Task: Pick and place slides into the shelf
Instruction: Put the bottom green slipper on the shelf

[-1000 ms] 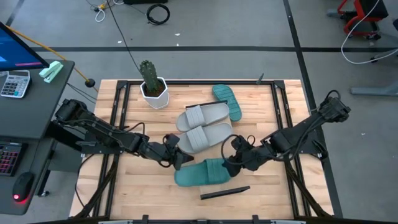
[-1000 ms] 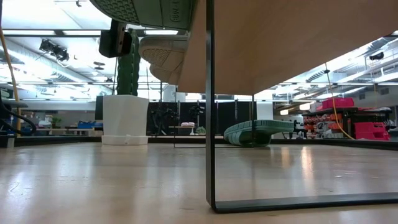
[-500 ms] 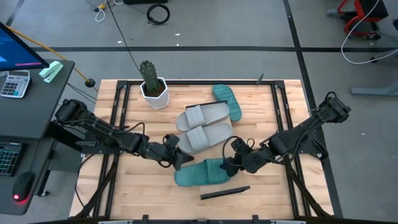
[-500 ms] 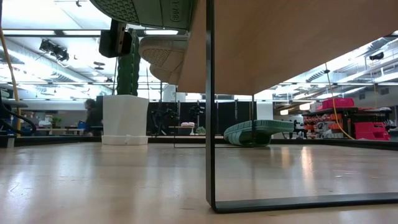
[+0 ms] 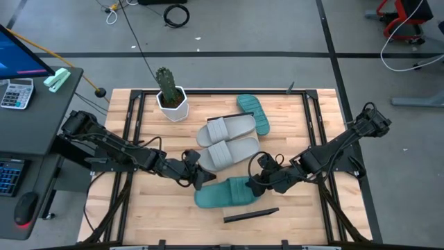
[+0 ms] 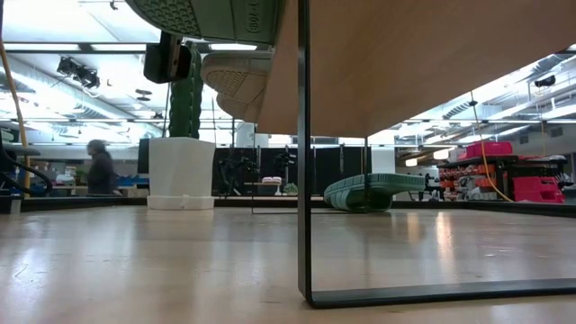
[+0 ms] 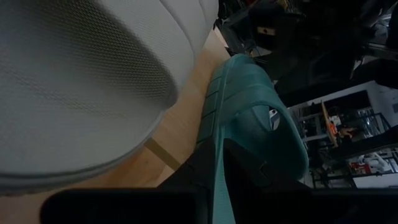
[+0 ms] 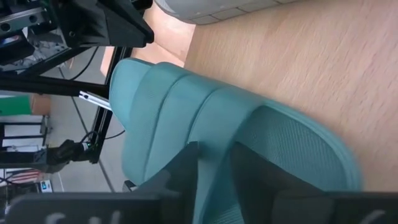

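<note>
A teal slide [image 5: 225, 192] lies crosswise at the near end of the shelf [image 6: 432, 63], whose black end frame [image 5: 251, 215] shows in front of it. My left gripper [image 5: 198, 182] is shut on its left end, and my right gripper [image 5: 255, 186] is shut on its right end. Two grey slides [image 5: 227, 142] lie side by side behind it. The second teal slide [image 5: 253, 113] lies at the far right. In the low view the teal sole [image 6: 207, 13] and a grey sole [image 6: 238, 85] overhang the shelf's edge. My left gripper pinches the teal slide's side rim [image 7: 214, 180] at its left end between its two fingers [image 7: 249, 168], coming from the table's left at a shallow downward slant. My right gripper pinches the strap's edge [image 8: 214, 180] between its fingers [image 8: 267, 174], one on the footbed side and one on the ribbed outside. It comes slanting down from the table's right.
A potted cactus in a white pot [image 5: 170, 94] stands at the table's far left. The shelf's thin black leg [image 6: 303, 180] stands on the tabletop. A desk with a calculator [image 5: 17, 90] stands left of the table. A person [image 6: 99, 166] shows in the room beyond.
Nothing on the table has visibly moved. In the room beyond the table a person has walked toward the left of the low view.
</note>
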Motion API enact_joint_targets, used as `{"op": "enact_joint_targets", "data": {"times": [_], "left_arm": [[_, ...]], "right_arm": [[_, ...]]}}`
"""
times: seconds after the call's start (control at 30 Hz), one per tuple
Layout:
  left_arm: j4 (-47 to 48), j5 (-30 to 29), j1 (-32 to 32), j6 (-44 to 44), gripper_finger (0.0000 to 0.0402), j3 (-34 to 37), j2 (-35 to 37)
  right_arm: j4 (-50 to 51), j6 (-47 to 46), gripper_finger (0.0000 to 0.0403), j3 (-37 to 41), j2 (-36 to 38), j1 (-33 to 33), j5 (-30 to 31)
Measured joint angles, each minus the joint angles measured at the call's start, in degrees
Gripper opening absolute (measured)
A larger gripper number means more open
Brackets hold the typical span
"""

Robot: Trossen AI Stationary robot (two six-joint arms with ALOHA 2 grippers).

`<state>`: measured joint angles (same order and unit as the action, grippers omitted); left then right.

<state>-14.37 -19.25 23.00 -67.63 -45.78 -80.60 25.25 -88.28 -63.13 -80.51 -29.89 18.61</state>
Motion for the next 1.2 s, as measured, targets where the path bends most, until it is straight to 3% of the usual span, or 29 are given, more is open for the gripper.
{"op": "enact_joint_targets", "data": {"times": [0.23, 0.7, 1.2], "left_arm": [[0.0, 0.0, 0.0, 1.1, 0.003, 0.0, 0.0], [1.1, 0.0, 0.4, 1.5, 0.0028, 0.0, 0.0], [2.8, 0.0, 1.0, 1.6, 0.0029, 0.0, 0.0]], "right_arm": [[0.0, 0.3, 0.001, 0.0, 0.0, 0.0, 0.2], [0.6, -0.1, 0.0003, 0.0, 4.2, -0.7, -0.4], [11.7, -2.3, 0.0, 0.0, 11.7, -2.6, -11.7]]}}
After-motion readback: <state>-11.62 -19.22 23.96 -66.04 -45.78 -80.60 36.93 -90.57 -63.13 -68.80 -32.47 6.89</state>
